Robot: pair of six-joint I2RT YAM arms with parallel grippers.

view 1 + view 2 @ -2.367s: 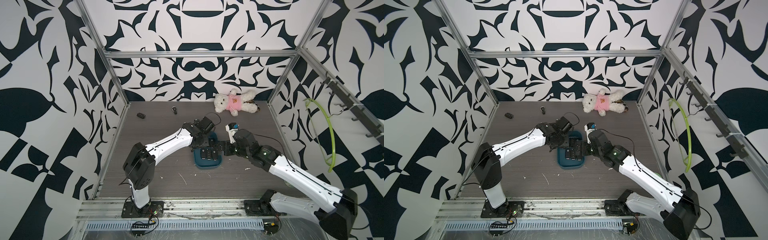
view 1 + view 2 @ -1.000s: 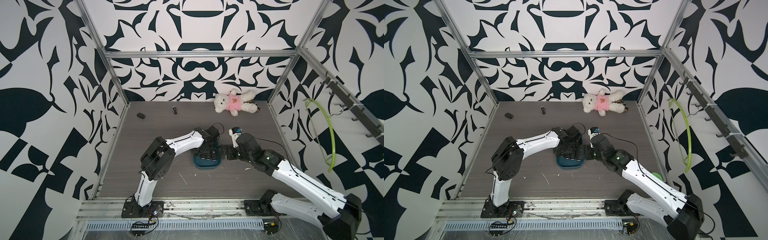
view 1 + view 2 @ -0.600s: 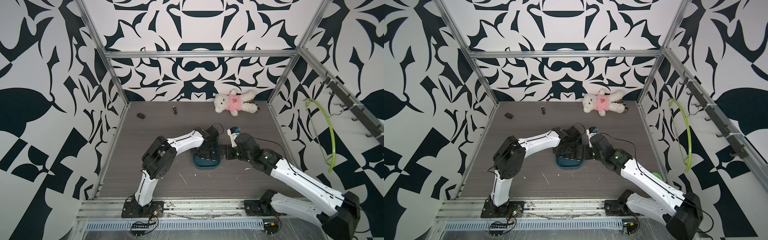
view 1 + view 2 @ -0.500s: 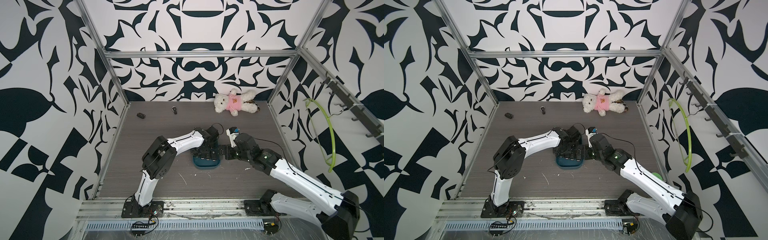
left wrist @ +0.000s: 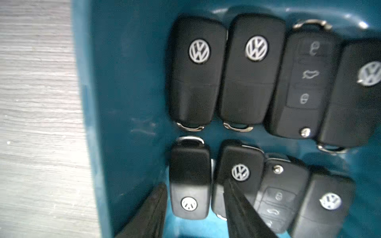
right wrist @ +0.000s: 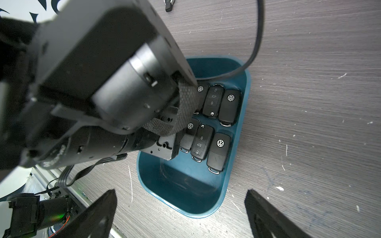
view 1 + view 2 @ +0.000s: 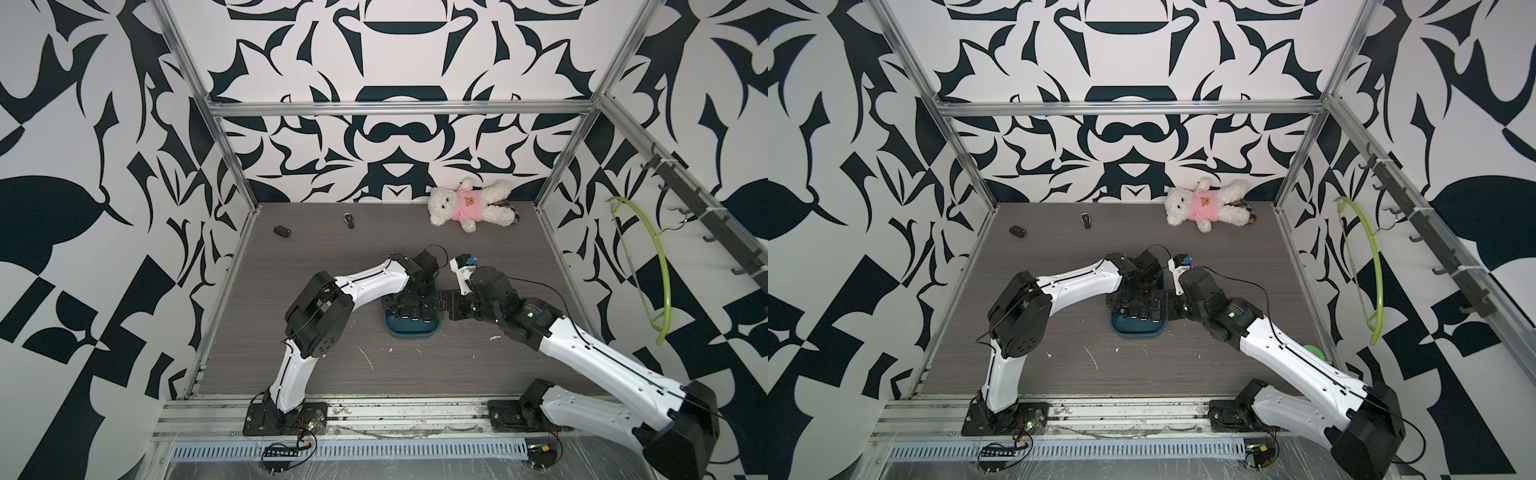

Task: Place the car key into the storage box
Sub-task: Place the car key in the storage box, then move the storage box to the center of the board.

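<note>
Left pincer (image 5: 194, 183) is partly spread, jaws down inside the box. The black plastic car key (image 5: 189, 179) with the silver VW badge lies flat between my fingers (image 5: 150, 210). There's a visible gap on both sides, so it's not gripped. My other fingertip hangs over the neighbouring fob (image 5: 239, 171). The car key is the end one of its row, resting on the floor of the dark teal shallow plastic storage box (image 5: 127, 72), rounded corners, right beside the bare stretch of floor. Eight black fobs in there in all, two rows of four, six badge-up and two button-side up. Right pincer (image 6: 181, 190) is spread wide with nothing in it, sitting at the box's 3 o'clock edge in both top views. The box sits mid-way across the grey wood-grain table (image 7: 332, 257). Further out, a small black key fob (image 7: 281, 231) lies at 10 o'clock near the side wall. A second, slimmer black key (image 7: 349, 219) lies at 11 o'clock; both are well apart from the box. White plush teddy (image 7: 469, 205) in a pink shirt at 1 o'clock against the back wall. Lime-green hanger (image 7: 648, 266) toward 3 o'clock on the wall rack.
</note>
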